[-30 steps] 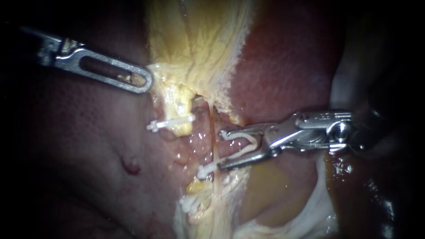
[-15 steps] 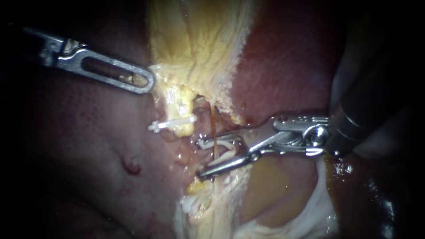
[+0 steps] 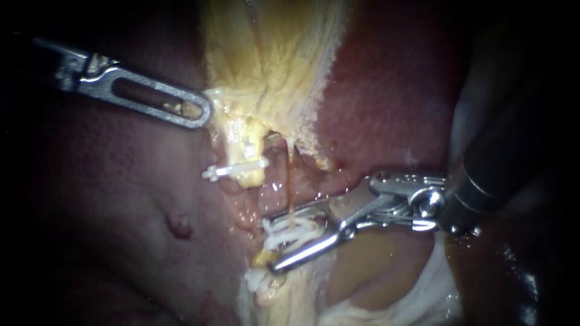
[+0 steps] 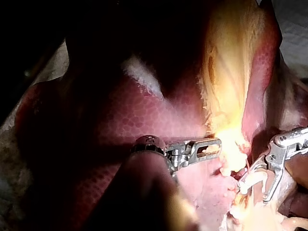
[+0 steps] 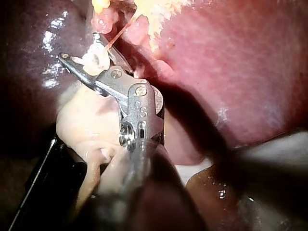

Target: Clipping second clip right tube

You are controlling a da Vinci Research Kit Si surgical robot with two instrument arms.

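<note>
Lower centre of the endoscope view: the slender silver right instrument (image 3: 270, 244) has its jaws parted around a white plastic clip (image 3: 293, 232), into which the thin reddish-brown right tube (image 3: 289, 181) descends. The right wrist view also shows tube meeting clip. Upper left, the slotted silver left instrument (image 3: 202, 113) grasps yellow fatty tissue (image 3: 266, 60), its under jaw hidden.

Supporting surface. A pale, textured sheet (image 4: 294, 24) shows only at the margins of the left wrist view, past the edge of the liver (image 4: 144, 115). The liver, dark red and finely mottled, lies on it and covers nearly all of it.
</note>
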